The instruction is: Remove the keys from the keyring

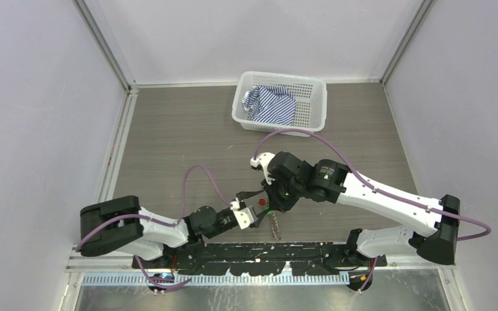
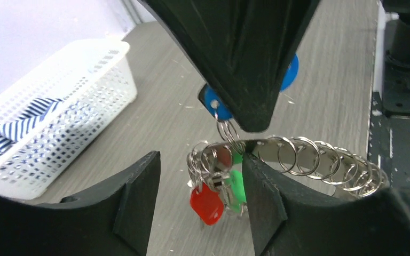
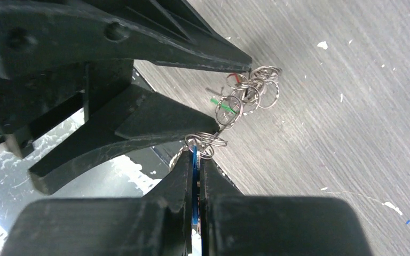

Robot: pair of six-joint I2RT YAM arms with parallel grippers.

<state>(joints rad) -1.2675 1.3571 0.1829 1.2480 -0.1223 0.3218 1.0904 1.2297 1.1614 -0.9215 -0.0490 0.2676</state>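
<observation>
My right gripper (image 1: 269, 199) is shut on the blue-headed key (image 2: 215, 104), seen edge-on between its fingers in the right wrist view (image 3: 195, 160). The key's small ring links to the keyring (image 2: 309, 156), a metal band hung with many small split rings (image 1: 274, 225), which dangles below the grippers. A red-headed key (image 2: 206, 205) and a green-headed key (image 2: 237, 184) hang from it in a bunch. My left gripper (image 2: 200, 158) is open, its fingers on either side of that bunch, the right finger against the band. A black key head shows behind the blue one.
A white plastic basket (image 1: 312, 109) with a blue-striped cloth (image 1: 272, 103) stands at the back centre of the wooden table, and also shows in the left wrist view (image 2: 58, 122). The black base rail (image 1: 266, 253) runs along the near edge just below the grippers.
</observation>
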